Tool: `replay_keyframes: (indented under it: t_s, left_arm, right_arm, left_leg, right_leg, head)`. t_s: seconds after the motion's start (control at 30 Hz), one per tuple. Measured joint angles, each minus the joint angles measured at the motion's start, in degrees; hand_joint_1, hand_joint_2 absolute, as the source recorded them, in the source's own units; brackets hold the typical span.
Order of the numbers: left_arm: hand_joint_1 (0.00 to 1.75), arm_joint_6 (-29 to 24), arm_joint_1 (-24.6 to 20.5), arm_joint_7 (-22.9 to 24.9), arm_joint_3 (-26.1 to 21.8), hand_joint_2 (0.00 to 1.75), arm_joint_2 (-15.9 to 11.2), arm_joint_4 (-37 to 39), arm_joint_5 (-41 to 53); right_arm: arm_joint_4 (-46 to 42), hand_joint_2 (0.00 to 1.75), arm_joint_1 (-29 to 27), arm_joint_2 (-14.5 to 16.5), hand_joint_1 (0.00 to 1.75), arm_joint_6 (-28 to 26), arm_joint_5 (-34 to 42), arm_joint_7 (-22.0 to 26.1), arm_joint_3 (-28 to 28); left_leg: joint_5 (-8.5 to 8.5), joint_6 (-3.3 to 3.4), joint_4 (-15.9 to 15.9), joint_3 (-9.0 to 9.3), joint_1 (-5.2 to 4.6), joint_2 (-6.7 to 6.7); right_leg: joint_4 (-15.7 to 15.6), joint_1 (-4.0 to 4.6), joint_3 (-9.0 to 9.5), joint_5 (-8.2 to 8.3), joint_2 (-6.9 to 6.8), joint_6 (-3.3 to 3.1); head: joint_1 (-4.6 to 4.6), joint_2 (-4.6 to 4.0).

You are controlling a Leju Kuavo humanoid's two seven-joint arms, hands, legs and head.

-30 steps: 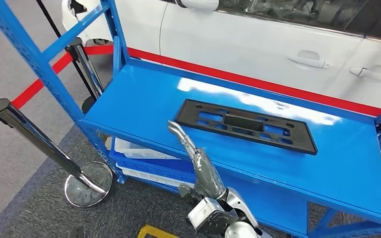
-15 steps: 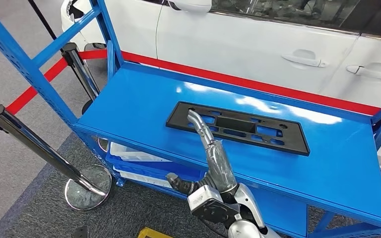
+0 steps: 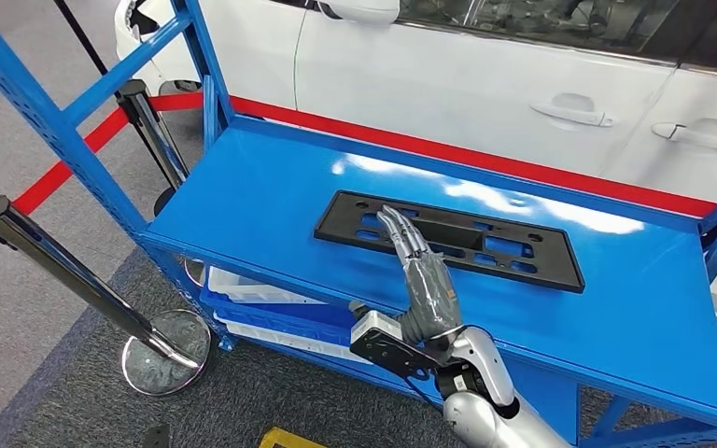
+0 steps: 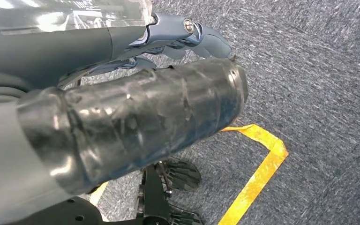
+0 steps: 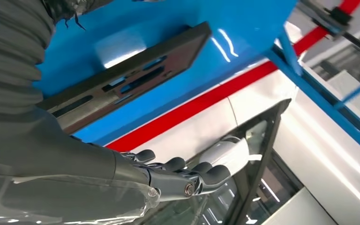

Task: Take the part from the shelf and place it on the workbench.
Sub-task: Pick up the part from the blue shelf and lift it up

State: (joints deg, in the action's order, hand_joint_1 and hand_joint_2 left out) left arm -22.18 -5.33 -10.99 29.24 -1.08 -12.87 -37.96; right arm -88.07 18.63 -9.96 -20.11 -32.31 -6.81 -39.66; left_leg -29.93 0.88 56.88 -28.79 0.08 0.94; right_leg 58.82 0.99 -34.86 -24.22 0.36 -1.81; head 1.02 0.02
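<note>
The right robot hand [image 3: 423, 271] reaches over the front edge of the blue shelf [image 3: 271, 187] with its fingers [image 3: 400, 231] stretched out straight and close side by side, holding nothing. From the head view the fingertips lie over the far half of the black part [image 3: 513, 252], toward its left half; whether they touch it cannot be told. In the right wrist view the same robot hand [image 5: 168, 176] shows its dark fingers [image 5: 201, 174] extended, with the part [image 5: 136, 75] seen as a long flat frame with slots lying on the blue shelf [image 5: 243, 28].

The part lies flat on the top level of the shelf, roughly in the middle, its long side running from about 9 o'clock to 3 o'clock. At 12 o'clock from the part, beyond the shelf's back edge, stands a white car [image 3: 485, 84] with a red strip [image 3: 448, 154] along its foot. At 9 o'clock from the robot hand a chrome post [image 3: 65, 271] leans on its round base. At about 8 o'clock, on a lower level, a white tray [image 3: 252, 285] sits in a blue bin.

The left robot hand [image 4: 136, 103] hangs over grey carpet [image 4: 318, 84] near a yellow tape line [image 4: 258, 173], its fingers [image 4: 206, 40] open with nothing in them.
</note>
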Motion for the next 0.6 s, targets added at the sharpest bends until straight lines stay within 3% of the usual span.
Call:
replay_keyframes:
  t_s: [0.33, 0.6]
  left_arm:
    - [0.0, 0.65, -0.06, 0.12, 2.2, 0.0, -0.03, 0.0, 0.86]
    - [0.0, 1.44, -0.18, 0.28, 2.85, 0.0, -0.03, 0.0, 0.86]
  right_arm:
    - [11.27, 1.75, 8.7, -0.49, 0.0, 4.56, -2.08, -0.19, -0.01]
    - [19.99, 1.75, 16.66, 1.65, 0.0, 8.35, -4.8, 0.79, -1.41]
  left_leg:
    - [0.01, 0.01, 0.02, -0.06, -0.04, 0.03]
    - [0.03, 0.02, 0.02, -0.05, -0.04, 0.04]
  right_leg:
    - [0.01, -0.05, -0.03, 0.03, -0.06, 0.02]
    - [0.02, -0.04, -0.04, 0.03, -0.08, 0.02]
  head:
    - [0.0, 0.0]
    - [0.01, 0.0]
